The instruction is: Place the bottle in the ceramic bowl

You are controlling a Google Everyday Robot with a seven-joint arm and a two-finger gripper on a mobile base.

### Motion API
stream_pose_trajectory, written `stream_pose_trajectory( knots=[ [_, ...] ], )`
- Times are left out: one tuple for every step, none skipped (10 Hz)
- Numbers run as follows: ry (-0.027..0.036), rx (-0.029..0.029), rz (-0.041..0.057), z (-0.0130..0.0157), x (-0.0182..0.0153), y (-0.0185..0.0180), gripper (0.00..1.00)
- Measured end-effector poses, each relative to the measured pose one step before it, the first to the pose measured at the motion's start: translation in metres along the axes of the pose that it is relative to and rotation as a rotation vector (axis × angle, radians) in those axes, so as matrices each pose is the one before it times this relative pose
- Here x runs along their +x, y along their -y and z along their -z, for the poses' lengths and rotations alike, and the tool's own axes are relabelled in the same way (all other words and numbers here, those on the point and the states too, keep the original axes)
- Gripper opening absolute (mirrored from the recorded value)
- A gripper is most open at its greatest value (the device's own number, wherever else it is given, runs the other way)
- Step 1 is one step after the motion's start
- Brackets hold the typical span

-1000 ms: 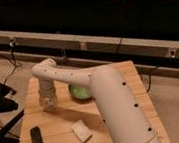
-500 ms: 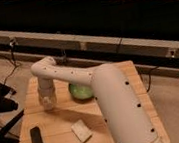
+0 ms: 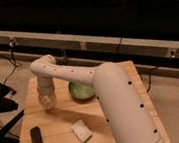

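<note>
My arm (image 3: 121, 106): white, with a row of small dark dots along it. My hand (image 3: 47, 100) hangs over the left part of the counter, left of the ceramic bowl, and reads pale off-white to beige. Counter (image 3: 55, 122): light tan wood with faint plank lines. Ceramic bowl (image 3: 81, 91): glossy green, darker rim. Flat block (image 3: 81, 131): whitish. Flat slab (image 3: 36, 138) at front left: black. Behind the counter: grey ledge (image 3: 103, 39), black cable (image 3: 14, 58), dark wall (image 3: 89, 10). Floor (image 3: 174, 93): dull grey-brown.

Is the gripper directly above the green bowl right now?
No, the gripper hangs beside the ceramic bowl, to its left in the picture, over the wooden table.
</note>
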State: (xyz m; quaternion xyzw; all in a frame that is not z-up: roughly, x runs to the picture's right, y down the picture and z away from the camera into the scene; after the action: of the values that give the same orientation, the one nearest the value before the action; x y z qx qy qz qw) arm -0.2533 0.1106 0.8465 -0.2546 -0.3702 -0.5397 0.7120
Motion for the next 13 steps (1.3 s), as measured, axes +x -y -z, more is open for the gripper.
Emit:
stream_pose_trajectory(
  knots=[
    [-0.0001, 0.00275, 0.00272, 0.00752, -0.00062, -0.00139, 0.01],
    [0.00038, 0.00185, 0.00327, 0.00418, -0.00112, 0.00049, 0.01],
    [0.00102, -0.00007, 0.00306, 0.00245, -0.00093, 0.00018, 0.01],
    [0.00043, 0.00324, 0.00214, 0.00372, -0.00028, 0.00048, 0.01],
    [-0.00006, 0.00243, -0.00156, 0.00588, 0.00029, -0.00106, 0.01],
    [0.0003, 0.00585, -0.0001, 0.01582, 0.00101, -0.00225, 0.01],
    [0.00072, 0.00644, 0.00154, 0.01228, 0.00171, -0.00156, 0.01],
    [0.00032, 0.0044, 0.00052, 0.00994, 0.00195, -0.0025, 0.01],
    [-0.00001, 0.00388, -0.00171, 0.00486, 0.00151, -0.00259, 0.01],
    [0.00054, 0.00433, 0.00275, 0.00293, 0.00127, 0.0008, 0.01],
    [-0.00102, 0.00806, -0.00141, 0.006, 0.0021, -0.00131, 0.01],
    [-0.00219, 0.00678, -0.00713, 0.00874, 0.00274, -0.00421, 0.01],
    [0.00031, 0.00682, -0.00655, 0.00816, 0.0031, -0.00507, 0.01]
  ],
)
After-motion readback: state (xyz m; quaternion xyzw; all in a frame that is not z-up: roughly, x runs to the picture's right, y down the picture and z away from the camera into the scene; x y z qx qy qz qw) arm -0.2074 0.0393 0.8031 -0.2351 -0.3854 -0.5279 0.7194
